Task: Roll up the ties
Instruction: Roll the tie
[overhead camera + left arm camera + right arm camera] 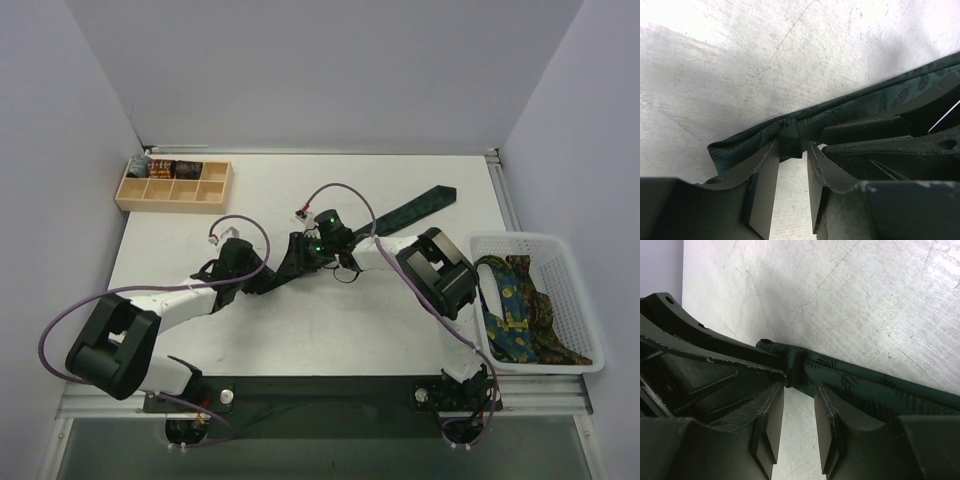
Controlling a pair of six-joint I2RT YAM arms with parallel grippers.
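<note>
At the far left corner of the desk (400, 325) sat a wooden tray (170, 208) with small rolls of cloth (163, 168) in its back row, too small to make out further. The left arm (170, 300), trailing a purple cable (60, 330), reached in towards the middle of the desk. In its wrist view the left jaws stood spread, desk showing through the gap between the fingertips (771, 152). The folded end of the dark green tie (415, 208) sat at their tips with a sliver of space beside it. The right arm (440, 275) came in from the other side, so the two sets of jaws met nose to nose over that same end. The right jaws also stood apart, with the bunched fold right at the fingertips (822, 395), but whether they nipped the cloth I could not tell. From there the green tie ran flat across the desk, slanting away to the far right, where its wide pointed tip lay. At the right edge stood a white basket (545, 368) holding a blue tie with a yellow pattern (508, 310) and, beside it, brown patterned ties (555, 320) heaped together.
</note>
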